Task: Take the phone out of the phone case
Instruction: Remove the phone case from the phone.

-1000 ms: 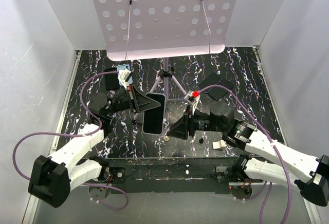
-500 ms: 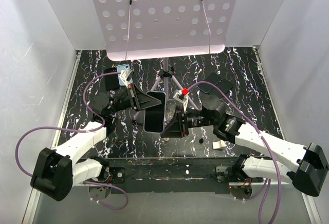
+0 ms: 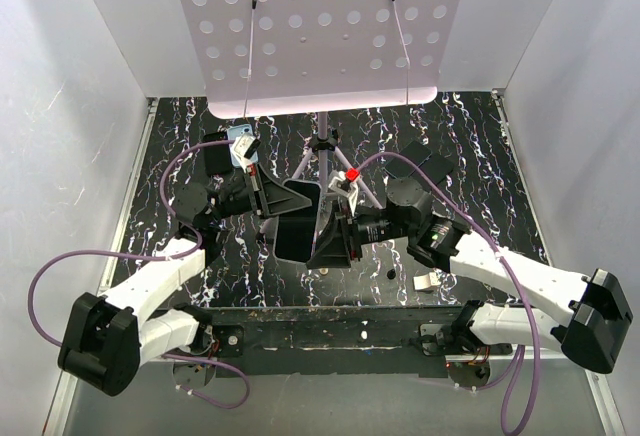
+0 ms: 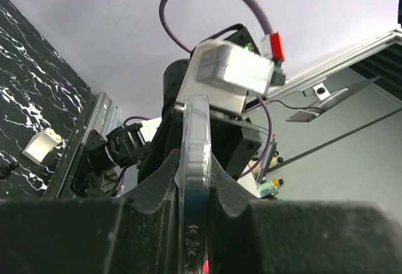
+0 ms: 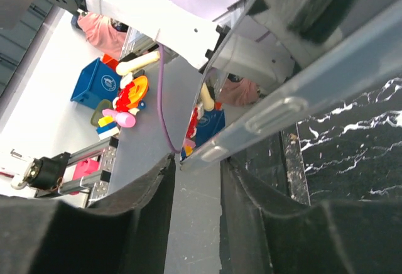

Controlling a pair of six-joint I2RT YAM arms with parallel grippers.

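Held screen-up at centre frame, clamped tight in left gripper [image 3: 272, 201]: phone [image 3: 296, 231] inside case [image 4: 193, 154]. Newly swung in from the right: right gripper [image 3: 328, 234], jaws parted, straddling the case's free edge, firm contact unclear. Looks set for peeling case from phone.

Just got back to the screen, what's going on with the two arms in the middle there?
Both arms meet over the middle of the table, with the phone in its clear phone case held up between them. The left gripper is shut on one end of the case. The right gripper straddles the opposite edge near the side buttons; whether it has clamped is unclear. The phone looks seated in the case, so it is not out yet.
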